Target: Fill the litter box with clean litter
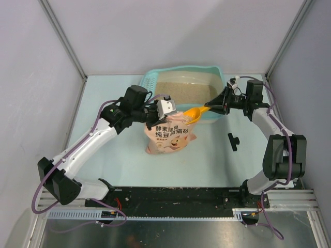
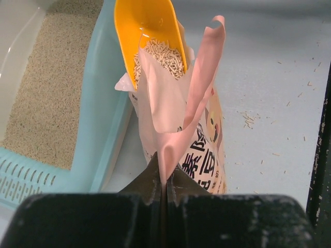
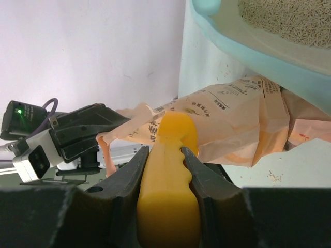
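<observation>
While left claw (image 2: 164, 171) pinches bag (image 2: 206, 157), right claw (image 3: 164, 153) grips loaded scoop (image 3: 168, 206).

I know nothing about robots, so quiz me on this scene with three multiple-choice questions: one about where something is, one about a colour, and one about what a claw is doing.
1. Where does the pink bag stand?
A. on the table, just in front of the litter box
B. inside the box
C. at the table's near right corner

2. What colour is the scoop?
A. green
B. orange
C. black

3. What is the left gripper doing?
A. hanging open
B. shut on the scoop
C. shut on the bag's top edge

Answers:
1 A: the top view shows the bag on the table before the box's front wall.
2 B: both wrist views show orange plastic.
3 C: its jaws pinch the pink film, while the right gripper holds the scoop.
</observation>
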